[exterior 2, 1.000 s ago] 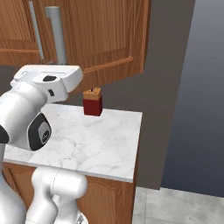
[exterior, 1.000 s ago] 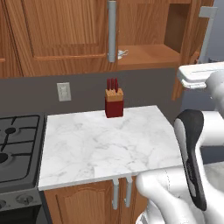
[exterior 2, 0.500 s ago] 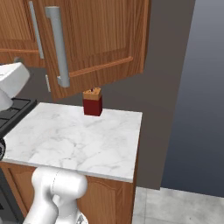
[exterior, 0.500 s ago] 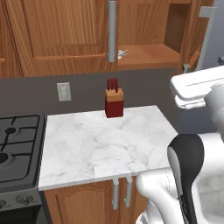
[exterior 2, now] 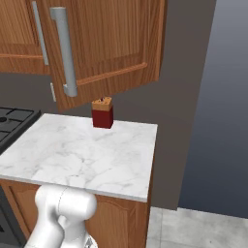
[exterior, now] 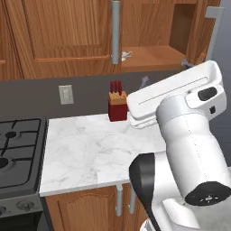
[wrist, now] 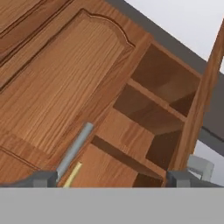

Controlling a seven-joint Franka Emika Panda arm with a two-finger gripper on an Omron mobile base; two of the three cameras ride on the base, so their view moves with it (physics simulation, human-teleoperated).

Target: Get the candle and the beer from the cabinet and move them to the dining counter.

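Hand spread and empty, aimed at the open cabinet, with a pale yellow candle edge just beside the door's silver handle; red knife block on the marble table.

White arm raised high, end effector apparently open, fingertips wide apart.

Red knife block at the back of the small marble worktop, beside the stove.
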